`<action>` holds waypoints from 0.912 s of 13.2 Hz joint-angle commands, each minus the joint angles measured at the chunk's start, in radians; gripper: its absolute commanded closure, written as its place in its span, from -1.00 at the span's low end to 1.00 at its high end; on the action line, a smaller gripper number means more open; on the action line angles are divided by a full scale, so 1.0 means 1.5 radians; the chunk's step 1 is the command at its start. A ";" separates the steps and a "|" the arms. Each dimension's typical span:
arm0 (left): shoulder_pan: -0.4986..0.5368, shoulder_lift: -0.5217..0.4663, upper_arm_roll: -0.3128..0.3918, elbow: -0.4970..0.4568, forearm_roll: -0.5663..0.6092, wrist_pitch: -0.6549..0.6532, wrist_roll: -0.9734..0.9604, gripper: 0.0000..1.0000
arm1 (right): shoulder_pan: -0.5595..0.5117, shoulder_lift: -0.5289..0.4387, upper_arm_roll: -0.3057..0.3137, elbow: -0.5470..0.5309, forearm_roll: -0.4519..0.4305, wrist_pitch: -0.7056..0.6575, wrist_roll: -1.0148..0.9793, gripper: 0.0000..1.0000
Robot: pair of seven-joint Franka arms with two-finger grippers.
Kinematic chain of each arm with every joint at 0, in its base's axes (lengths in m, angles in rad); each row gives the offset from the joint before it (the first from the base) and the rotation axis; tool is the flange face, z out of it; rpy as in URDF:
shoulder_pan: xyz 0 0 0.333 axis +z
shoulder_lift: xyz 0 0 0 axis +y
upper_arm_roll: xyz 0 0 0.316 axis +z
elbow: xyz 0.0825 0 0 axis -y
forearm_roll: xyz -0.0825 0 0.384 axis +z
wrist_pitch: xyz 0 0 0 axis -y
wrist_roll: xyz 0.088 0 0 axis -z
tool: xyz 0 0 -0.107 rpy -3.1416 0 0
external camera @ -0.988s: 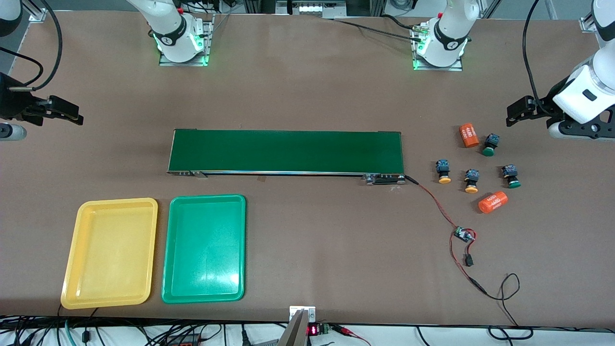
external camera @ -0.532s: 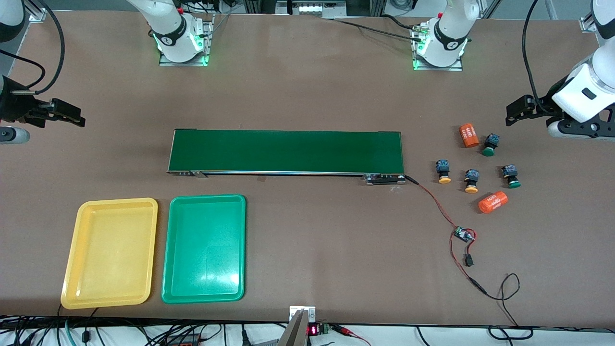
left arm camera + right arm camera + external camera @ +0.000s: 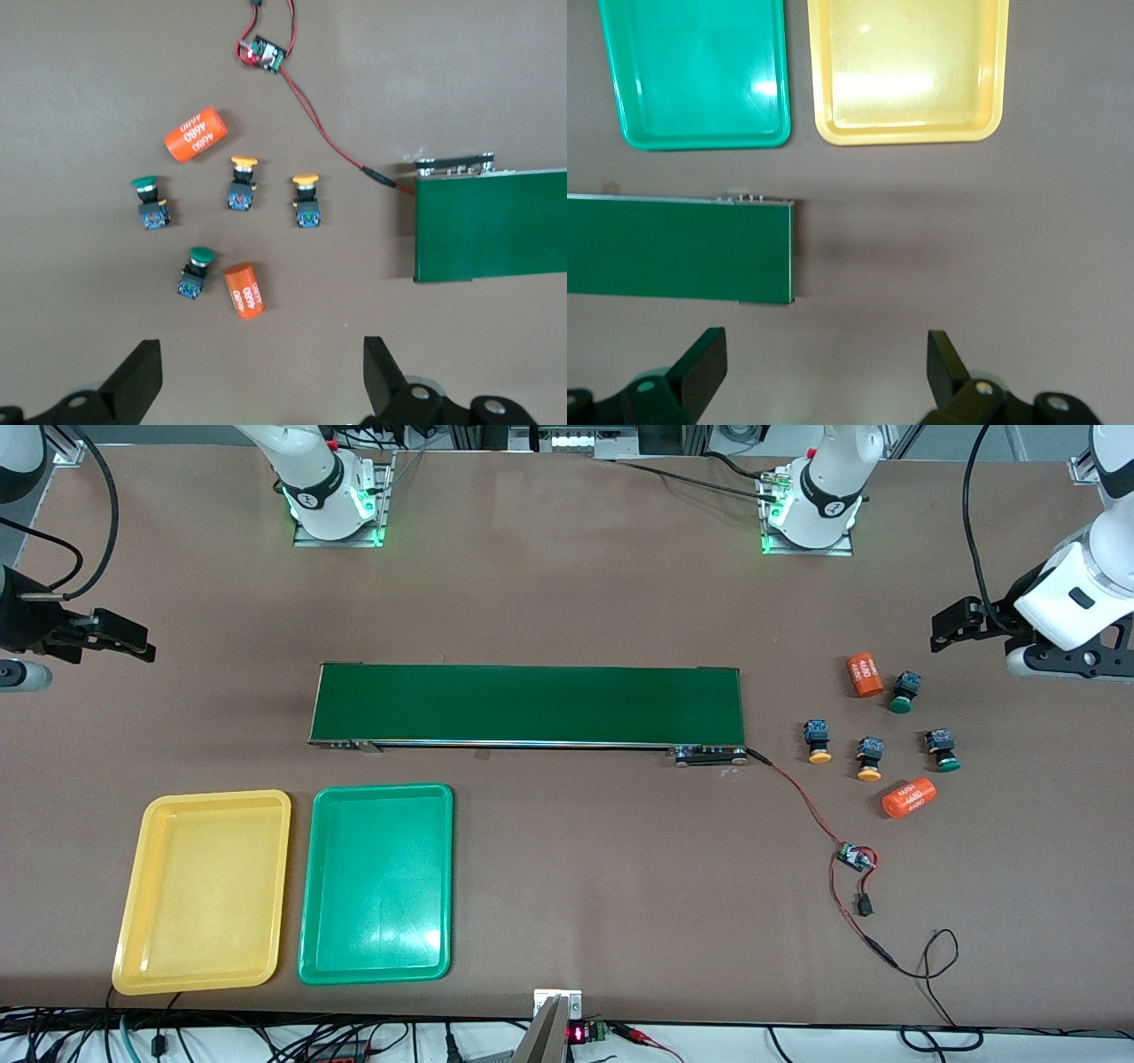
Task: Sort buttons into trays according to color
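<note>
My left gripper (image 3: 946, 631) hangs open over the surface (image 3: 567, 584) beside the four buttons (image 3: 868, 746), which lie at the left arm's end. My right gripper (image 3: 120, 638) waits open; the yellow tray (image 3: 133, 903) and green tray (image 3: 312, 886) sit nearer the camera, holding nothing.

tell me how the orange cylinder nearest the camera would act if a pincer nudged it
The orange cylinder lies on its side on the bare table, so a push across its length would probably roll it. It sits close to a green button and a yellow button, so it might bump them. Its smooth round wall looks likely to slip between flat fingers.
</note>
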 commanded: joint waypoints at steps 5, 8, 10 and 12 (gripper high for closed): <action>0.022 0.139 0.008 0.095 0.014 -0.033 0.045 -1.00 | 0.003 -0.003 0.001 -0.009 0.003 0.051 0.004 -1.00; 0.022 0.207 0.007 0.116 0.080 0.040 0.112 -1.00 | 0.002 -0.008 0.001 -0.022 0.008 0.069 0.004 -1.00; 0.027 0.256 0.008 0.109 0.091 0.110 0.225 -1.00 | 0.003 -0.012 0.001 -0.026 0.008 0.068 0.005 -1.00; 0.045 0.297 0.009 0.103 0.094 0.180 0.337 -1.00 | 0.003 -0.020 0.001 -0.038 0.009 0.081 0.005 -1.00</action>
